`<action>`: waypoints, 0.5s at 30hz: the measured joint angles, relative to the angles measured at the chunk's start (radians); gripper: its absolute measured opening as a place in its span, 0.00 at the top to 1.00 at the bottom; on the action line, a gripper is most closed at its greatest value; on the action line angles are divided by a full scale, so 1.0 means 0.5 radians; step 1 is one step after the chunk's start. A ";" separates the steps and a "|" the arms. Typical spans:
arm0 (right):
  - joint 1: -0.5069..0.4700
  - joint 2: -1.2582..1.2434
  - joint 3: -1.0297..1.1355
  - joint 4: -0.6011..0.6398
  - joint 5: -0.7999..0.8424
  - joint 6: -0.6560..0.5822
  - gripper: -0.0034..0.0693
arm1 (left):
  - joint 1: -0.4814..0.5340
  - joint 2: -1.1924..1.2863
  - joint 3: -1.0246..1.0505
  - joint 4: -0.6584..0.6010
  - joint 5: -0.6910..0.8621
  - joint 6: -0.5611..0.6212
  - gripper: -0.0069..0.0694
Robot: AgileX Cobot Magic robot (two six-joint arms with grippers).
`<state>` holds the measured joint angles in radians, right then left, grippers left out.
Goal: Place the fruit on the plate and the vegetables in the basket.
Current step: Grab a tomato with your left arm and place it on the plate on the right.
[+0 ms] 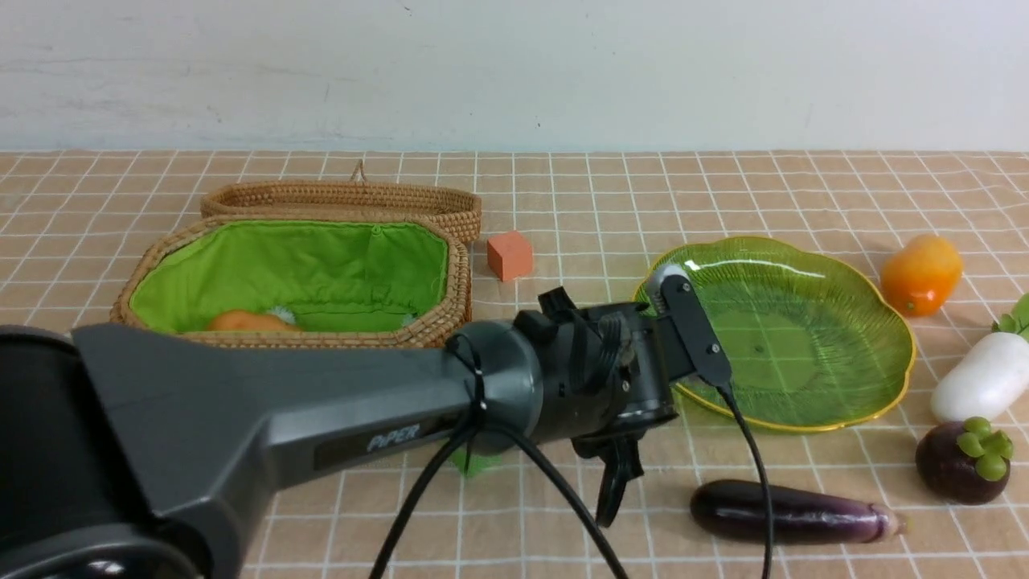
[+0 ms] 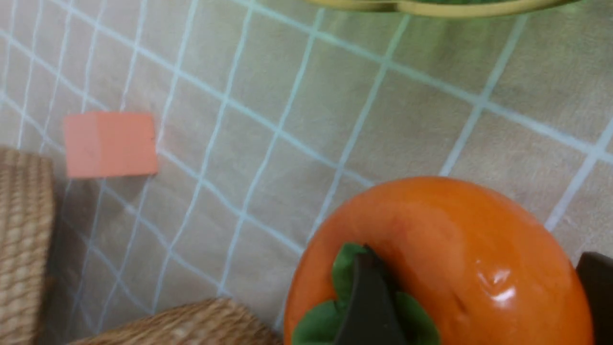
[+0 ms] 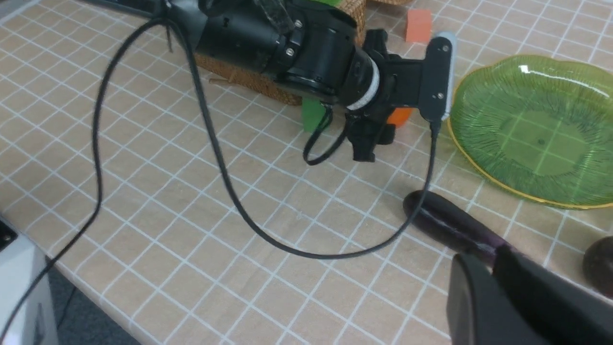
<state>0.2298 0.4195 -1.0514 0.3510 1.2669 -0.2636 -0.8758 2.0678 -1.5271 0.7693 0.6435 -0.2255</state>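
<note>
My left gripper [image 2: 479,297] is shut on the orange persimmon [image 2: 440,258], one finger on its green leaf cap, holding it near the plate's [image 1: 804,322] near-left edge. In the front view the wrist hides the persimmon; one finger [image 1: 615,482] points down. The right wrist view shows an orange sliver of the persimmon [image 3: 400,116]. The mango [image 1: 922,273], radish [image 1: 985,374] and mangosteen [image 1: 961,462] lie right of the plate. The eggplant [image 1: 792,512] lies in front of it. The potato [image 1: 249,322] is in the basket [image 1: 297,273]. My right gripper [image 3: 495,256] looks shut, high above the table.
The wicker lid [image 1: 346,201] lies behind the basket. A small orange cube [image 1: 510,255] sits between basket and plate. A green cube [image 3: 313,114] sits by the basket's front, mostly hidden under my left arm. The left arm's cable [image 3: 215,158] loops over the table.
</note>
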 joint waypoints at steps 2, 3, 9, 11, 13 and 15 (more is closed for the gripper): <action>0.000 0.000 0.000 -0.149 0.000 0.130 0.84 | -0.010 -0.099 -0.062 -0.092 -0.030 -0.002 0.27; 0.000 0.000 0.000 -0.162 0.000 0.130 0.84 | -0.013 -0.115 -0.072 -0.101 -0.038 -0.002 0.27; 0.000 0.000 0.000 -0.322 -0.107 0.363 0.84 | -0.034 -0.048 -0.537 -0.557 -0.562 0.083 0.27; 0.000 0.000 0.004 -0.312 -0.106 0.374 0.84 | -0.036 0.061 -0.654 -0.624 -0.680 0.133 0.27; 0.000 0.000 0.010 -0.311 -0.092 0.378 0.84 | -0.036 0.219 -0.769 -0.654 -0.755 0.180 0.27; 0.000 0.000 0.015 -0.310 -0.081 0.378 0.84 | -0.036 0.332 -0.829 -0.651 -0.774 0.204 0.27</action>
<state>0.2298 0.4195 -1.0441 0.1958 1.2264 -0.0748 -0.8937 2.2338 -1.9417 0.4437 0.2564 -0.1233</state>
